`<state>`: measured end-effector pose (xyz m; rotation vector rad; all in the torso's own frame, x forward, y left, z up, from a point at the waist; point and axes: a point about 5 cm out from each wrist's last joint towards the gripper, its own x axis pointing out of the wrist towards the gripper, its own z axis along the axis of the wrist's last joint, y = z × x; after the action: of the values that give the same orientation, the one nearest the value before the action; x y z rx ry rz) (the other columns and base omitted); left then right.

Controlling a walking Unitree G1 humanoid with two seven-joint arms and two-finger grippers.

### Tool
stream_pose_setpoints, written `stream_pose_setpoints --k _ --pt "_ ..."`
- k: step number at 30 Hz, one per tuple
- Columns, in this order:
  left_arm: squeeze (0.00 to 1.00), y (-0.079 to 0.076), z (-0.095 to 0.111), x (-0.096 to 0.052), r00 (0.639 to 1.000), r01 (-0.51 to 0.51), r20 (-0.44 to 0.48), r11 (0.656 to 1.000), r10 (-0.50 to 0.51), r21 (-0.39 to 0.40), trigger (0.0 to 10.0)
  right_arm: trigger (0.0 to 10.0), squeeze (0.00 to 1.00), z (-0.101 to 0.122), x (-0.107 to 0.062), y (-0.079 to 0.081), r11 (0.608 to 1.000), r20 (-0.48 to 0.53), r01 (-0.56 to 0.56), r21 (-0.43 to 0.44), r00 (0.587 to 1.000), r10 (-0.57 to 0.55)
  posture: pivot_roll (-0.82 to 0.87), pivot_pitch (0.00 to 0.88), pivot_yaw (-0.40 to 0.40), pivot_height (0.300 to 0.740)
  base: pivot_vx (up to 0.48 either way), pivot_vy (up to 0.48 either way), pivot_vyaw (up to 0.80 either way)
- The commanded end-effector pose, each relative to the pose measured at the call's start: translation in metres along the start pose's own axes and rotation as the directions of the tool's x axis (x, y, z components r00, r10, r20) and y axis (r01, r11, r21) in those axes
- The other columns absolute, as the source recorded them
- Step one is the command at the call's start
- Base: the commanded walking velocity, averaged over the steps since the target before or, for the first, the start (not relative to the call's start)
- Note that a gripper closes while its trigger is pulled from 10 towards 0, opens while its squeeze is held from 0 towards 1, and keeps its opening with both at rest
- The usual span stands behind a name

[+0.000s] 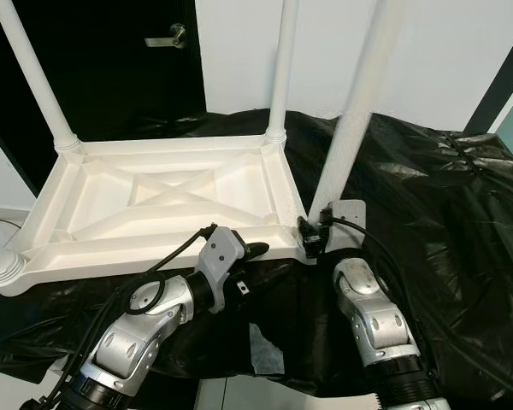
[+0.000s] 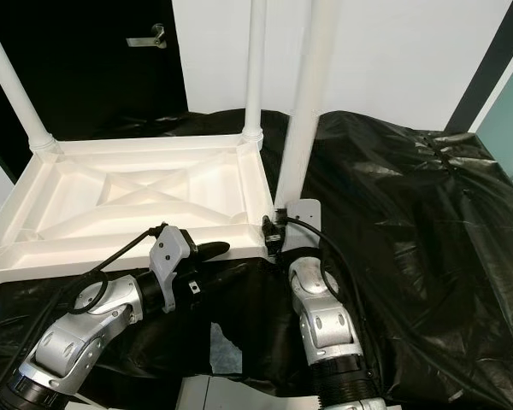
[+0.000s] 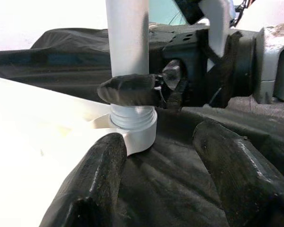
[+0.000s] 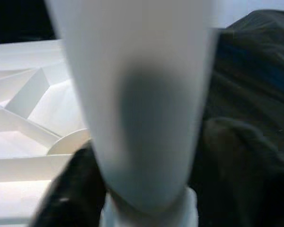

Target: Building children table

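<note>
Tabletop (image 1: 162,201) inverted on black sheet (image 1: 427,213). Fourth leg (image 1: 350,137) pinched by right hand (image 1: 312,235) at socket. Left hand (image 1: 252,250) spread, idle. Next judged: leg twisted home.

Head downward; wrists near leg (image 3: 128,61)

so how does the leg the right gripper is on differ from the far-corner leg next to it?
The near-right leg is clamped near its base by the right gripper; the far-right leg stands untouched. The near one leans slightly and shows thread above its socket; the far one stands straight with its collar down on the tabletop. Both are white, tapered, pointing up from the upturned tabletop.
</note>
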<state>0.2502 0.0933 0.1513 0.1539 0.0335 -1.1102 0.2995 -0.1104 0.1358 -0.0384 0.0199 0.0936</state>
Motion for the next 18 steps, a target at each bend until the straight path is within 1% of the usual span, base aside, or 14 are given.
stream_pose_setpoints --k 1,3,4,5,7,8,9,10,11,14,15,17,18 --pt "0.00 -0.002 0.000 0.001 0.997 0.080 -0.013 0.997 -0.080 0.017 10.0 10.0 1.00 0.000 -0.005 -0.007 1.000 0.023 -0.006 0.021 1.000 0.005 0.03 0.000 -0.059 0.740 0.000 0.000 0.00" --pt "0.00 -0.002 0.000 0.001 0.997 0.080 -0.013 0.997 -0.080 0.018 10.0 10.0 1.00 0.001 -0.005 -0.008 1.000 0.029 -0.016 0.017 0.999 0.016 0.03 0.000 -0.059 0.740 0.000 0.000 0.00" --pt "0.00 -0.001 0.001 0.001 0.997 0.079 -0.014 0.997 -0.079 0.019 10.0 10.0 1.00 0.000 -0.008 -0.010 0.999 0.044 -0.052 0.009 0.998 0.051 0.03 0.000 -0.058 0.740 0.000 0.000 0.00" --pt "0.00 -0.001 0.001 0.001 0.997 0.079 -0.014 0.997 -0.079 0.019 10.0 10.0 1.00 0.000 -0.008 -0.010 0.999 0.044 -0.052 0.009 0.998 0.051 0.03 0.000 -0.058 0.740 0.000 0.000 0.00" --pt "0.00 0.000 0.001 0.000 0.997 0.076 -0.015 0.997 -0.076 0.021 10.0 10.0 1.00 -0.004 -0.014 -0.019 0.985 0.067 -0.170 0.017 0.983 0.168 0.03 0.000 -0.054 0.740 0.000 0.000 0.00" --pt "0.00 0.000 0.001 0.000 0.997 0.076 -0.015 0.997 -0.076 0.021 10.0 10.0 1.00 -0.004 -0.014 -0.019 0.985 0.067 -0.170 0.017 0.983 0.168 0.03 0.000 -0.054 0.740 0.000 0.000 0.00" --pt "0.00 0.000 0.001 -0.001 0.997 0.074 -0.015 0.997 -0.074 0.021 10.0 10.0 0.29 -0.005 -0.016 -0.023 0.976 0.075 -0.216 0.014 0.974 0.215 0.03 0.000 -0.049 0.740 0.000 0.000 0.00" --pt "0.00 0.000 0.001 -0.001 0.997 0.074 -0.015 0.997 -0.074 0.021 10.0 10.0 0.29 -0.005 -0.016 -0.023 0.976 0.075 -0.216 0.014 0.974 0.215 0.03 0.000 -0.049 0.740 0.000 0.000 0.00" --pt "0.00 0.002 0.002 -0.001 0.997 0.074 -0.016 0.997 -0.074 0.023 10.0 10.0 0.00 -0.007 -0.018 -0.035 0.948 0.072 -0.318 -0.002 0.946 0.317 0.02 0.000 -0.041 0.740 0.000 0.000 0.00" --pt "0.00 0.002 0.002 -0.001 0.997 0.074 -0.016 0.997 -0.074 0.023 10.0 10.0 0.00 -0.007 -0.018 -0.039 0.937 0.066 -0.348 0.001 0.935 0.348 0.02 0.000 -0.041 0.740 0.000 0.000 0.00" --pt "0.00 0.003 0.002 -0.001 0.997 0.074 -0.017 0.997 -0.074 0.026 10.0 10.0 0.00 -0.007 -0.018 -0.043 0.920 0.063 -0.393 0.000 0.918 0.392 0.02 0.000 -0.038 0.740 0.000 0.000 0.00" --pt "0.00 0.003 0.002 -0.001 0.997 0.074 -0.017 0.997 -0.074 0.026 10.0 10.0 0.00 -0.007 -0.018 -0.043 0.920 0.063 -0.393 0.000 0.918 0.392 0.02 0.000 -0.038 0.740 0.000 0.000 0.00" --pt "0.00 0.005 0.003 -0.001 0.997 0.072 -0.015 0.997 -0.072 0.031 10.0 10.0 0.00 -0.004 -0.013 -0.052 0.879 0.053 -0.475 -0.040 0.878 0.476 0.03 0.000 -0.036 0.740 0.000 0.000 0.00"
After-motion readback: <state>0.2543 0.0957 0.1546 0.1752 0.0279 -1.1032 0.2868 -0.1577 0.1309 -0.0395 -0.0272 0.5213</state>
